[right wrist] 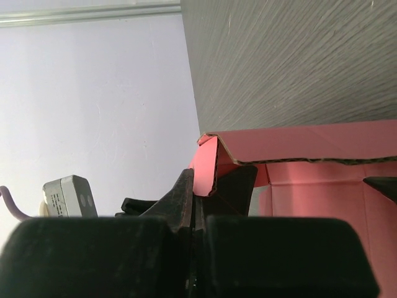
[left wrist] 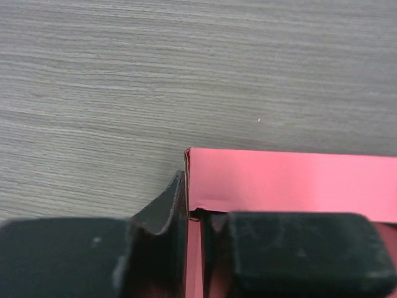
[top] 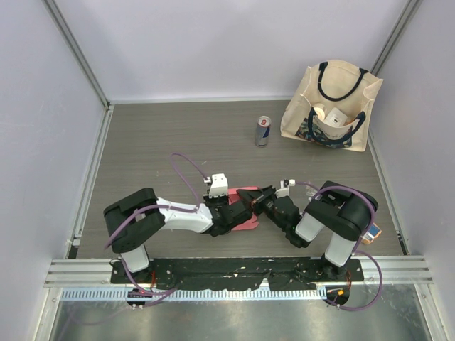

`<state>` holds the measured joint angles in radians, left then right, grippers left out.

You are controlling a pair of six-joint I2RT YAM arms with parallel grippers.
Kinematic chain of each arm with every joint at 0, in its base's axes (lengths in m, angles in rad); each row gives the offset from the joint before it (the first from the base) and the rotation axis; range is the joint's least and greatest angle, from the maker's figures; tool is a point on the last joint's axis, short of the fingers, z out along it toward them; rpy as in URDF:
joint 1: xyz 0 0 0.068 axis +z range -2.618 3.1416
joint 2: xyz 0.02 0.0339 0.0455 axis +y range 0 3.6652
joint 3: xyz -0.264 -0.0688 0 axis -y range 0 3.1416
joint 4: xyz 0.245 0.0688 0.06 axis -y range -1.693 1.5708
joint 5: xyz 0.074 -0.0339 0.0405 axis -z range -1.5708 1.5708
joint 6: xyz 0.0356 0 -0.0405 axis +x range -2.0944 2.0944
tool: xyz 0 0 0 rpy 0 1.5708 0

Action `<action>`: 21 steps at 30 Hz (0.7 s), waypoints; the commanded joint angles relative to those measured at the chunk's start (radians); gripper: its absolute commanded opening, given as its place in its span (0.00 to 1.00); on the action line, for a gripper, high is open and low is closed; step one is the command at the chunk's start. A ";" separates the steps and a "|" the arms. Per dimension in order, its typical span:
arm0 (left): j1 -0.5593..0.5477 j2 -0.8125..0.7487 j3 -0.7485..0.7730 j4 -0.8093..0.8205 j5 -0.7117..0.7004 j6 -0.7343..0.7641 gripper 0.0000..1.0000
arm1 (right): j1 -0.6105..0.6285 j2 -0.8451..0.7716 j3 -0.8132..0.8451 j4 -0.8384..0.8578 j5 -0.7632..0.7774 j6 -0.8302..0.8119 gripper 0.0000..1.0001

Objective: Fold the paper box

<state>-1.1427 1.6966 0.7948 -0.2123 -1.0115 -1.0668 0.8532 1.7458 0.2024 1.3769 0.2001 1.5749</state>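
Observation:
The pink-red paper box [top: 245, 207] lies on the wooden table between the two arms, partly hidden under them. My left gripper [top: 229, 213] is shut on the box's back-left corner; in the left wrist view its jaws [left wrist: 197, 248] pinch a thin card wall beside a raised flap [left wrist: 291, 183]. My right gripper [top: 260, 202] is shut on the box's right side; in the right wrist view its jaws [right wrist: 200, 195] clamp a folded flap [right wrist: 208, 162] of the corrugated card, with the box's interior [right wrist: 322, 198] to the right.
A drink can [top: 263, 131] stands behind the box. A cream tote bag [top: 331, 108] with a small white box inside leans at the back right. The left arm's wrist [right wrist: 68, 195] shows in the right wrist view. Walls enclose the table.

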 commanded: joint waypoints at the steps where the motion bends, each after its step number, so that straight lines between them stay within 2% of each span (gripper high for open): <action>1: 0.017 0.073 0.101 -0.186 -0.145 -0.186 0.06 | 0.003 0.014 -0.012 0.011 0.007 -0.015 0.02; 2: 0.020 0.122 0.166 -0.334 -0.139 -0.246 0.03 | 0.003 0.015 -0.012 0.010 0.007 -0.016 0.01; 3: 0.027 0.147 0.203 -0.410 -0.134 -0.371 0.00 | 0.004 0.015 -0.012 0.008 0.009 -0.016 0.01; 5: 0.028 0.201 0.291 -0.587 -0.122 -0.462 0.00 | 0.004 0.014 -0.011 0.008 0.009 -0.016 0.02; 6: 0.026 0.233 0.306 -0.620 -0.115 -0.508 0.00 | 0.004 0.015 -0.012 0.007 0.009 -0.016 0.01; 9: 0.020 0.203 0.273 -0.578 -0.099 -0.493 0.00 | 0.004 0.017 -0.015 0.016 0.010 -0.019 0.02; 11: 0.018 0.151 0.194 -0.410 -0.076 -0.353 0.01 | 0.003 0.018 -0.015 0.021 0.010 -0.026 0.02; 13: 0.018 0.062 0.135 -0.243 -0.026 -0.186 0.18 | 0.003 0.021 -0.009 0.021 0.002 -0.038 0.02; 14: 0.017 0.034 0.091 -0.216 -0.010 -0.152 0.24 | 0.004 0.023 -0.005 0.021 -0.001 -0.042 0.01; 15: 0.017 -0.029 0.072 -0.202 0.013 -0.133 0.39 | 0.003 0.024 0.000 0.016 -0.002 -0.047 0.01; 16: 0.015 -0.061 0.028 -0.143 0.031 -0.057 0.44 | 0.004 0.024 0.003 0.010 -0.007 -0.059 0.01; 17: 0.014 -0.092 0.008 -0.119 0.048 -0.029 0.53 | 0.003 0.024 0.008 0.004 -0.008 -0.062 0.02; 18: 0.015 -0.130 -0.014 -0.104 0.092 -0.006 0.56 | 0.003 0.024 0.012 -0.002 -0.010 -0.067 0.01; 19: 0.015 -0.199 -0.064 -0.044 0.125 0.083 0.59 | 0.003 0.024 0.017 -0.010 -0.008 -0.076 0.02; 21: 0.015 -0.280 -0.126 0.043 0.201 0.181 0.78 | 0.003 0.023 0.031 -0.025 -0.019 -0.079 0.01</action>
<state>-1.1343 1.5742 0.7582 -0.3717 -0.9253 -1.1351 0.8509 1.7542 0.2123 1.3788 0.1902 1.5524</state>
